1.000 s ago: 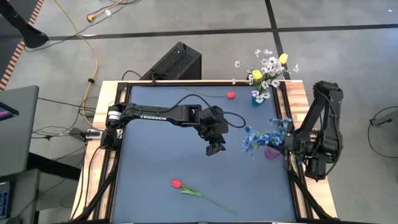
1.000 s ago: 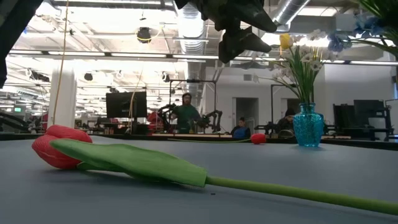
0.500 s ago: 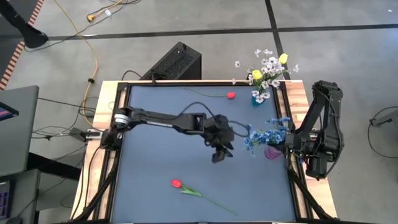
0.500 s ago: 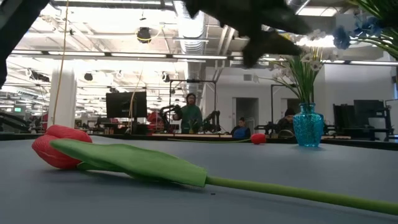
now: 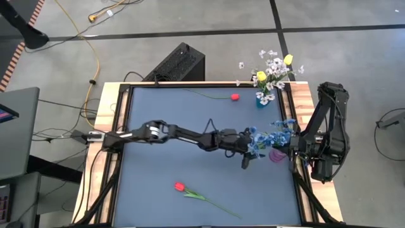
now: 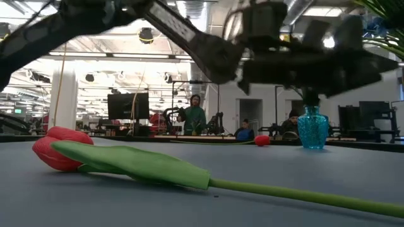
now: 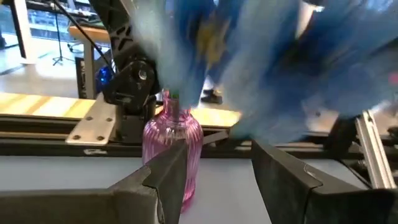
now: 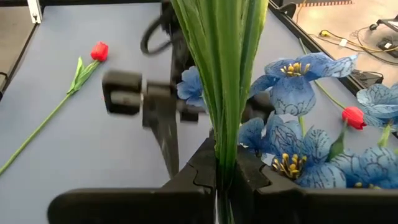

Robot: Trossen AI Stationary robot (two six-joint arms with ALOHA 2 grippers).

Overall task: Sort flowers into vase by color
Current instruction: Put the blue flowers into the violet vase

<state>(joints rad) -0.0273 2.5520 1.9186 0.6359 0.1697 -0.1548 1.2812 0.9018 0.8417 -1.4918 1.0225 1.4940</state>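
Flowers in three places. Blue flowers [image 5: 269, 137] bunched over pink vase [image 5: 276, 155] at right edge of tabletop [image 5: 164, 164], green stems [image 8: 224, 81] clamped in right claw [image 8: 225, 177], fingers pressed together on them. Left claw [image 5: 247, 159] stretched across to that bunch, fingers [image 7: 171, 177] apart, nothing between them, pink vase just beyond, blue petals close above. White and yellow flowers [image 5: 272, 68] standing in blue vase [image 5: 262, 99] at far right corner. Red tulip [image 5: 235, 97] lying near that vase on far side. Second red tulip [image 5: 180, 187] lying on near side, well apart from both claws, stem running toward the right.
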